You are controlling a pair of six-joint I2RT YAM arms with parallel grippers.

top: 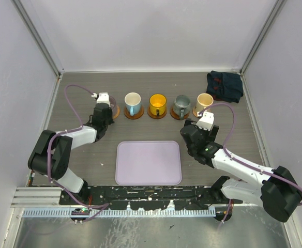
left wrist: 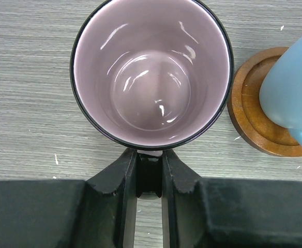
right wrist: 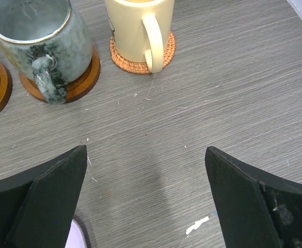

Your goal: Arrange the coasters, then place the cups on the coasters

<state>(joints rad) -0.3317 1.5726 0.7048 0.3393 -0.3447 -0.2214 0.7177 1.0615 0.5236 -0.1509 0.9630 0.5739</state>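
My left gripper is shut on the handle of the translucent purple cup, at the left end of the back row. A brown coaster shows just beside that gripper; I cannot tell whether the cup rests on it. To its right stand the white-and-blue cup, the orange cup, the grey-green cup and the cream cup, each on a coaster. My right gripper hangs open and empty over bare table in front of the cream cup.
A lavender tray lies in the middle near the arm bases. A dark folded cloth sits at the back right corner. White walls close in the table on three sides.
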